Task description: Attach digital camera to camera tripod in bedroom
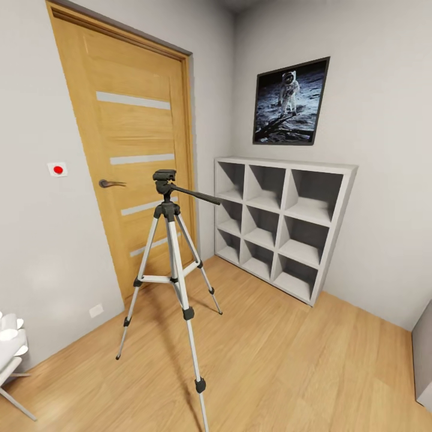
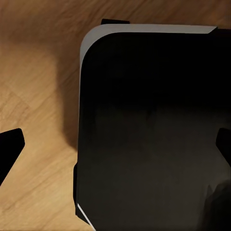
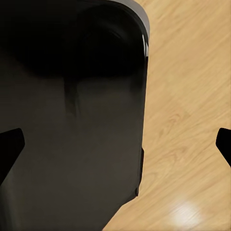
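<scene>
Silver-legged camera tripod [image 1: 171,264] stands left of centre in the head view, on the light wood floor [image 1: 288,366], in front of the wooden door [image 1: 135,156]. Three telescopic legs with black joints and feet, spread wide; the nearest leg runs off the bottom edge. Black head on top, bare, with the long black pan handle [image 1: 195,194] pointing right toward the shelf. At far left: a white wall switch with a red dot [image 1: 57,170], and a white object [image 1: 11,354] cut off by the lower-left edge, too little of it visible to identify. Right of the tripod: white cube shelf [image 1: 282,225] against the wall, astronaut picture [image 1: 291,102] above it.

Left wrist view: left tool [image 2: 115,144] has its fingertips [image 2: 9,144] at opposite frame edges, spread wide, nothing between them. Beneath is a large black rounded body [image 2: 149,130] over the wood floor [image 2: 33,82], probably part of the robot, hard to say.

Right wrist view: right tool [image 3: 115,144] is the same, fingertips [image 3: 9,147] far apart and holding nothing. A dark glossy rounded body [image 3: 72,115] takes the left part of the frame, wood floor [image 3: 187,96] the right.
</scene>
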Motion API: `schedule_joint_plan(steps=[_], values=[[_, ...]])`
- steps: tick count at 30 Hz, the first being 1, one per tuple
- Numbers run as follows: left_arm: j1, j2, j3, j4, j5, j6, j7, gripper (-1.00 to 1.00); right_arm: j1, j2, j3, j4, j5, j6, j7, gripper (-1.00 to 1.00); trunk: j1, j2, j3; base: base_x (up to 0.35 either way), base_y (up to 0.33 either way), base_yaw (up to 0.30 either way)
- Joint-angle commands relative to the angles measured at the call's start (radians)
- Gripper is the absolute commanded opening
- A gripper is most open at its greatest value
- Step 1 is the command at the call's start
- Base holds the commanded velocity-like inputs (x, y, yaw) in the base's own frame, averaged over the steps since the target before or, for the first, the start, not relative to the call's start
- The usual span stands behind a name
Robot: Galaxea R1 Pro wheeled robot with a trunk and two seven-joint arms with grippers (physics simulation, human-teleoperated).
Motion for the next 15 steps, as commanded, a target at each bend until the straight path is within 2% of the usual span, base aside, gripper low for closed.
schedule_joint_plan(steps=[1, 12, 14, 15], values=[[0.000, 0.000, 0.000, 0.000, 0.009, -0.002, 0.000, 1.00, 0.000, 0.000, 0.001, 0.000, 0.002, -0.001, -0.001, 1.00, 0.000, -0.001, -0.001, 0.000, 0.000, 0.000], [0.000, -0.002, 0.011, 0.004, 0.021, -0.001, 0.001, 1.00, 0.000, 0.000, 0.001, 0.000, 0.001, -0.002, -0.001, 1.00, 0.000, -0.001, -0.001, 0.000, 0.000, 0.000], [0.000, -0.002, 0.014, 0.004, 0.030, -0.001, 0.000, 1.00, 0.000, 0.000, 0.001, 0.000, 0.000, -0.002, -0.001, 1.00, 0.000, -0.001, -0.001, 0.000, 0.000, 0.000], [0.000, -0.002, 0.020, 0.004, 0.047, -0.001, 0.000, 1.00, 0.000, 0.000, 0.001, 0.000, 0.000, -0.002, -0.001, 1.00, 0.000, -0.001, -0.001, 0.000, 0.000, 0.000]])
